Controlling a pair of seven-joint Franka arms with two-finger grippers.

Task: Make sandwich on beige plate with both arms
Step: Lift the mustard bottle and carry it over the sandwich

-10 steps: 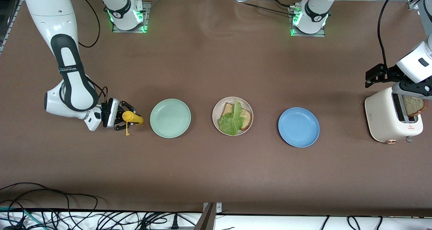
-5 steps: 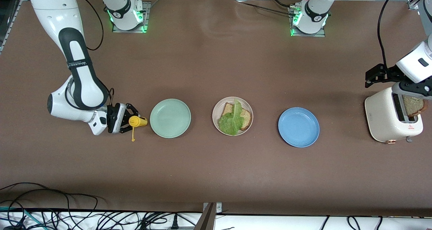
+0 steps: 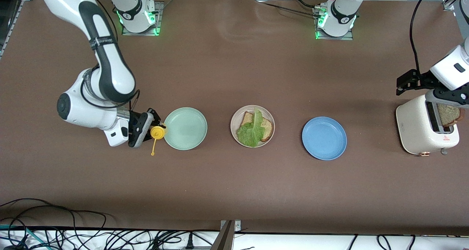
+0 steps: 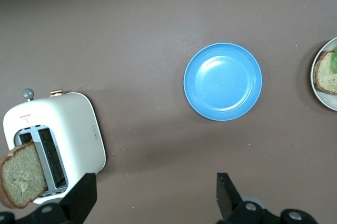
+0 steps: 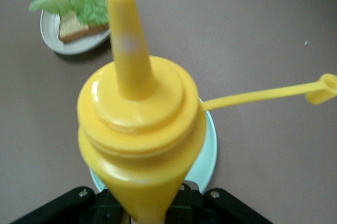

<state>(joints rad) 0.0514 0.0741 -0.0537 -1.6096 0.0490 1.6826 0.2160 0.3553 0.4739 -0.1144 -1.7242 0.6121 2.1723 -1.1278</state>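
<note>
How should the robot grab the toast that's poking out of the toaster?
Probably by the top half of the bread slice sticking up out of the toaster, coming straight down from above with one finger on each flat face. The left gripper hangs open high up and off to one side of it; the rest sits hidden in the slot.

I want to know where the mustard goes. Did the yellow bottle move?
Yes. The yellow bottle, held by the right gripper, has moved toward the mint-green plate and now reaches its rim; a second ago a gap separated them.
</note>
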